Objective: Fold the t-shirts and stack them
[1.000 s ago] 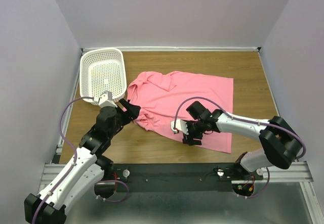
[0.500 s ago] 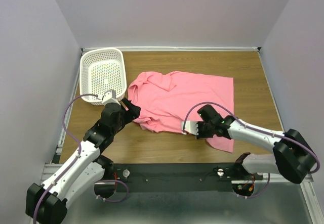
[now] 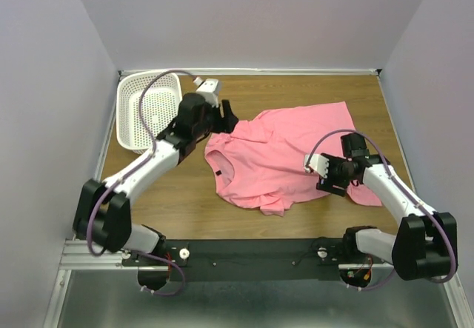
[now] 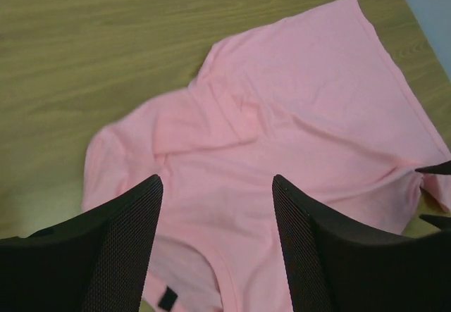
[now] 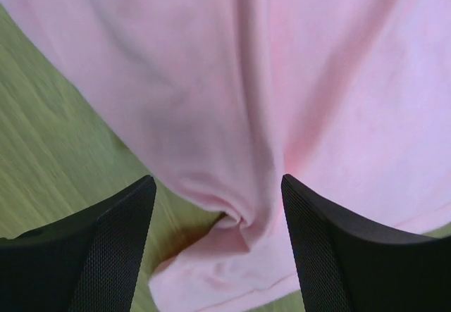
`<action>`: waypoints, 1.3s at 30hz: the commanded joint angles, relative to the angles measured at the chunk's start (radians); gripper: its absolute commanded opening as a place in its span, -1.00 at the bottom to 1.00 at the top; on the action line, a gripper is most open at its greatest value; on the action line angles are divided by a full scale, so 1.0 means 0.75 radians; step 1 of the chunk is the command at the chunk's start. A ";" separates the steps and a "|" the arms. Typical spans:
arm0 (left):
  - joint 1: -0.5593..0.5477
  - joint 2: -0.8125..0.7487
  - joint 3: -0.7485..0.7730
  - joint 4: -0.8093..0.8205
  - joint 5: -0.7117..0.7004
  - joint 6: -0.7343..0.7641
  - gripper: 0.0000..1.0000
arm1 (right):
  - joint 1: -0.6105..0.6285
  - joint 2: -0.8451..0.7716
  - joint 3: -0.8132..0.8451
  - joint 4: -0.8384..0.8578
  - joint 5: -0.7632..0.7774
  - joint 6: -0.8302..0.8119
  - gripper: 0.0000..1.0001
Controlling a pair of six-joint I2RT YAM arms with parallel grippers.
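The left arm stretches forward and inward, its left gripper (image 3: 229,117) spread and empty above the t-shirt (image 3: 289,150) lying rumpled mid-table, beside the basket (image 3: 129,117). The right arm bends inward, its right gripper (image 3: 331,186) released over the t-shirt's near right edge.

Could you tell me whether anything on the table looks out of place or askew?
The t-shirt lies askew and rumpled rather than spread flat. Its edge is bunched into a thick fold just beneath the open right gripper.
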 commanded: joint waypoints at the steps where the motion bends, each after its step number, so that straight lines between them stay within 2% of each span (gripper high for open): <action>1: 0.002 0.312 0.324 -0.165 0.118 0.341 0.42 | -0.009 0.032 0.126 -0.159 -0.346 0.013 0.59; 3: -0.004 0.533 0.466 -0.259 0.130 0.427 0.38 | -0.009 0.084 0.171 -0.165 -0.497 0.065 0.59; 4: -0.016 0.609 0.615 -0.365 0.146 0.537 0.37 | -0.009 0.122 0.211 -0.173 -0.589 0.097 0.59; 6: -0.035 0.832 0.767 -0.540 0.158 0.648 0.37 | -0.009 0.149 0.242 -0.177 -0.667 0.128 0.59; 7: -0.059 0.904 0.923 -0.606 0.156 0.758 0.34 | -0.009 0.165 0.269 -0.177 -0.741 0.163 0.59; 11: -0.114 1.186 1.170 -0.770 0.130 0.904 0.32 | -0.009 0.178 0.283 -0.177 -0.819 0.210 0.59; 19: -0.149 1.303 1.330 -0.773 0.075 0.958 0.30 | -0.013 0.165 0.222 -0.175 -0.807 0.200 0.59; 29: -0.156 1.303 1.338 -0.713 -0.003 0.966 0.29 | -0.025 0.212 0.218 -0.175 -0.813 0.196 0.59; 31: -0.158 1.328 1.362 -0.734 0.001 0.958 0.23 | -0.033 0.210 0.218 -0.175 -0.817 0.198 0.59; 34: -0.155 1.358 1.385 -0.760 0.001 0.937 0.01 | -0.041 0.208 0.216 -0.175 -0.823 0.198 0.59; 35: -0.155 1.362 1.393 -0.764 -0.001 0.933 -0.19 | -0.044 0.208 0.218 -0.175 -0.823 0.198 0.59; 38: -0.153 1.371 1.395 -0.775 0.001 0.917 -0.54 | -0.050 0.213 0.218 -0.177 -0.825 0.200 0.59; 39: -0.151 1.371 1.395 -0.775 -0.003 0.913 -0.54 | -0.054 0.213 0.218 -0.175 -0.825 0.198 0.59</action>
